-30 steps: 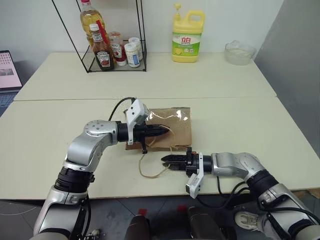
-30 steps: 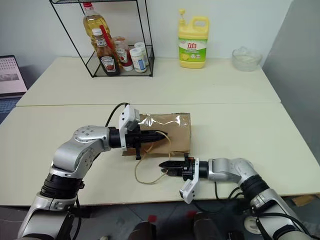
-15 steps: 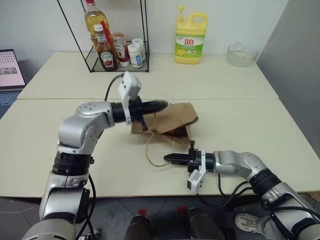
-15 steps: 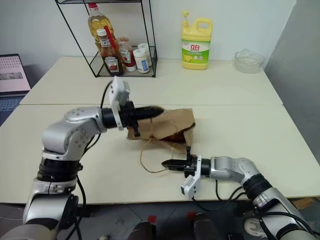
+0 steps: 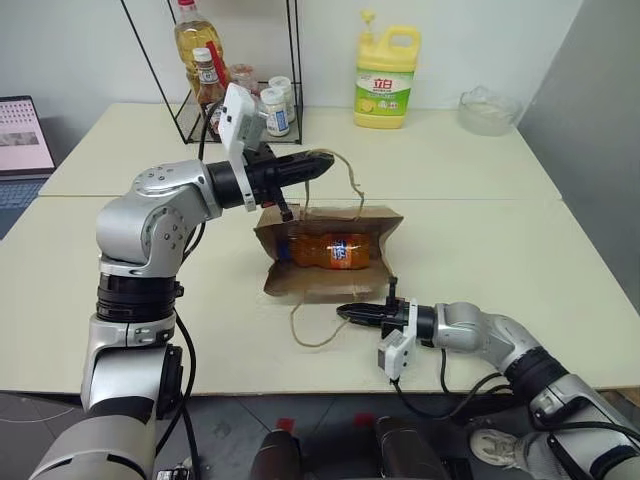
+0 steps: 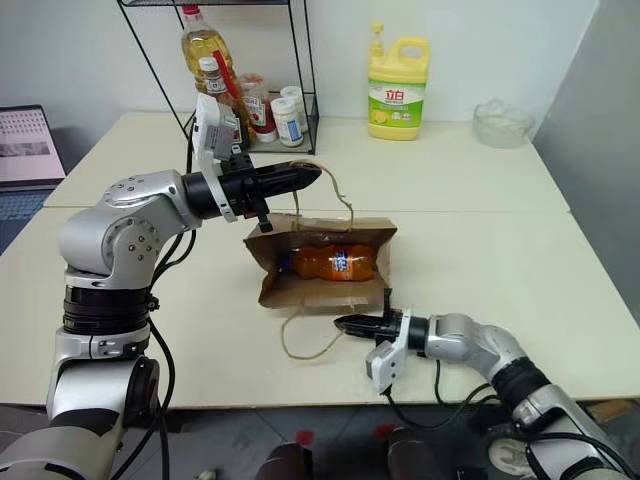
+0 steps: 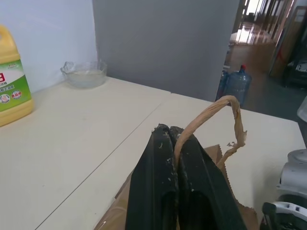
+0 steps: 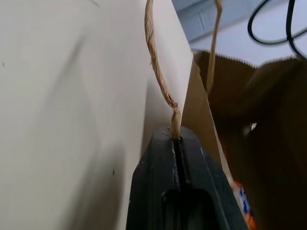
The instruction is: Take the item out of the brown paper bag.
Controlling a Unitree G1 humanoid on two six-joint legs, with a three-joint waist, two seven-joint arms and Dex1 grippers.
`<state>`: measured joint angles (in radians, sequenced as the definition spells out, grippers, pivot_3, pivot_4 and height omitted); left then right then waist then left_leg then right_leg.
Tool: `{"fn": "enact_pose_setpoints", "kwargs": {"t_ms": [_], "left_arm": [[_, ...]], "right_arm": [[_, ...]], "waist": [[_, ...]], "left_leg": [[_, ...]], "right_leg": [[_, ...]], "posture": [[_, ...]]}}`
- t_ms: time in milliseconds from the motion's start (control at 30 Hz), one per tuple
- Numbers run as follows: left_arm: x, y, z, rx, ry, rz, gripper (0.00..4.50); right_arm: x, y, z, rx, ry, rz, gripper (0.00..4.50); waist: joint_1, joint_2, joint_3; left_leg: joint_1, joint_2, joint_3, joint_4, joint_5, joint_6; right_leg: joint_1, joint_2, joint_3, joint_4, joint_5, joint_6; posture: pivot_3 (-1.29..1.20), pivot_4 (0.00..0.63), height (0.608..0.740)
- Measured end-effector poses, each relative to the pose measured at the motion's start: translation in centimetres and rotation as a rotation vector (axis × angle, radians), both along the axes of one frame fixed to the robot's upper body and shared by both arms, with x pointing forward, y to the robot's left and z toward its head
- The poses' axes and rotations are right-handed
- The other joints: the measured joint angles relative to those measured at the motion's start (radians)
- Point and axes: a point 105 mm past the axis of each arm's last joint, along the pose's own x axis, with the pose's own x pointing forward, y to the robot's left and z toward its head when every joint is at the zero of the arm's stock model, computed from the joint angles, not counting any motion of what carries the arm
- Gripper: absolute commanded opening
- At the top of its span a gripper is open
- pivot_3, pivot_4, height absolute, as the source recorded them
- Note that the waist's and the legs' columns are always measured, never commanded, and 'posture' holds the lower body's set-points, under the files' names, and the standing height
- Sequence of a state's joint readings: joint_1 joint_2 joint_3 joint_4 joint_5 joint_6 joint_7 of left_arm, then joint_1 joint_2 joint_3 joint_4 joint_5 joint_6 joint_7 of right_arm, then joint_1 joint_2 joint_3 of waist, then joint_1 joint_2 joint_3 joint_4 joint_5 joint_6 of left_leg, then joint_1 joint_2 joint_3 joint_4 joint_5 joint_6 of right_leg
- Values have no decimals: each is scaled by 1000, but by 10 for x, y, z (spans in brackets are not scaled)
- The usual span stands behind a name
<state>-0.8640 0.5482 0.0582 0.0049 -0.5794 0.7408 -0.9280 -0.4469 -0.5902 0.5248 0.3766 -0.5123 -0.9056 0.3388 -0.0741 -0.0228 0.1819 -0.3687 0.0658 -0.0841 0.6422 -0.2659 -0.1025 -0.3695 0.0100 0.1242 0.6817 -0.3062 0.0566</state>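
The brown paper bag (image 5: 330, 283) lies mid-table with its mouth pulled open toward me. Inside it lies the item (image 5: 325, 250), a clear bottle of orange drink, on its side. My left gripper (image 5: 325, 160) hovers above the bag's left side, shut on the upper cord handle (image 7: 211, 112) and holding it taut. My right gripper (image 5: 345, 312) rests low on the table just in front of the bag. It is shut on the lower cord handle (image 8: 163, 86), whose loose loop (image 5: 305, 335) trails on the table.
At the back left a black wire rack (image 5: 290, 100) holds sauce and oil bottles. A yellow detergent jug (image 5: 385, 75) and a glass bowl (image 5: 487, 108) stand at the back. A laptop (image 5: 20, 135) sits at the far left. The table edge runs close behind my right arm.
My left gripper has risen with the upper handle, pulling the flat bag's mouth open so the orange bottle now shows. The right gripper shifted slightly right, and has now shut on the lower handle.
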Motion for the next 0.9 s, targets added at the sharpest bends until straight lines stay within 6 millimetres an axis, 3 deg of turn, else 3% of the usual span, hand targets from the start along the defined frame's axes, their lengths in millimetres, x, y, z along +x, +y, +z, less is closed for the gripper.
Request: {"fn": "enact_pose_setpoints", "kwargs": {"t_ms": [67, 333, 467, 533, 600, 700, 767, 900], "left_arm": [[-1, 2, 1, -6, -1, 0, 0], [-5, 4, -6, 3, 14, -16, 0], [-5, 4, -5, 2, 11, -19, 0], [-5, 4, -5, 4, 9, -26, 0], [-6, 4, -6, 8, 9, -35, 0], [-6, 7, -6, 15, 9, -27, 0], [-6, 4, -6, 20, 7, -35, 0], [-5, 5, -7, 28, 9, -30, 0]], "right_arm": [[0, -15, -4, -25, 60, -55, 1646], [-17, -71, 15, -12, 156, -266, 4324], [-19, -86, 21, 3, 307, -396, 4324], [-16, -82, 34, 75, 430, -443, 4324], [-18, -69, 52, 176, 555, -435, 3963], [-13, -29, 99, 443, 793, -325, 3077], [-17, -9, 123, 508, 878, -230, 2392], [-21, 17, 133, 569, 1072, -132, 1058]], "waist": [[2, 0, 0], [15, 0, 1], [14, 0, 1], [13, 1, 2], [13, 2, 2], [10, 2, 3], [15, 2, 3], [24, 2, 3]], "left_leg": [[-1, -1, 0, 1, 0, 0], [-8, -1, -2, 1, 0, 0], [-8, -1, -2, 2, 0, 0], [-8, -1, -3, 2, 0, 0], [-9, -1, -5, 2, 0, 0], [-10, -1, -6, 2, 0, 0], [-12, -1, -9, 2, 0, 0], [-19, -2, -13, 2, 0, 0]], "right_leg": [[-1, -1, 0, 0, -1, 2], [-5, -1, -1, 0, -2, 4], [-6, -1, -1, -1, -2, 4], [-6, -1, -1, 0, -2, 4], [-6, 0, -2, 0, -2, 4], [-7, 0, -3, 0, -1, 4], [-7, 0, -6, -1, -2, 4], [-11, 0, -7, -1, -2, 3]], "posture": [[0, 150, 740], [0, 150, 740], [0, 150, 740], [0, 150, 740], [0, 150, 740], [0, 150, 740], [0, 150, 740], [0, 150, 740]]}}
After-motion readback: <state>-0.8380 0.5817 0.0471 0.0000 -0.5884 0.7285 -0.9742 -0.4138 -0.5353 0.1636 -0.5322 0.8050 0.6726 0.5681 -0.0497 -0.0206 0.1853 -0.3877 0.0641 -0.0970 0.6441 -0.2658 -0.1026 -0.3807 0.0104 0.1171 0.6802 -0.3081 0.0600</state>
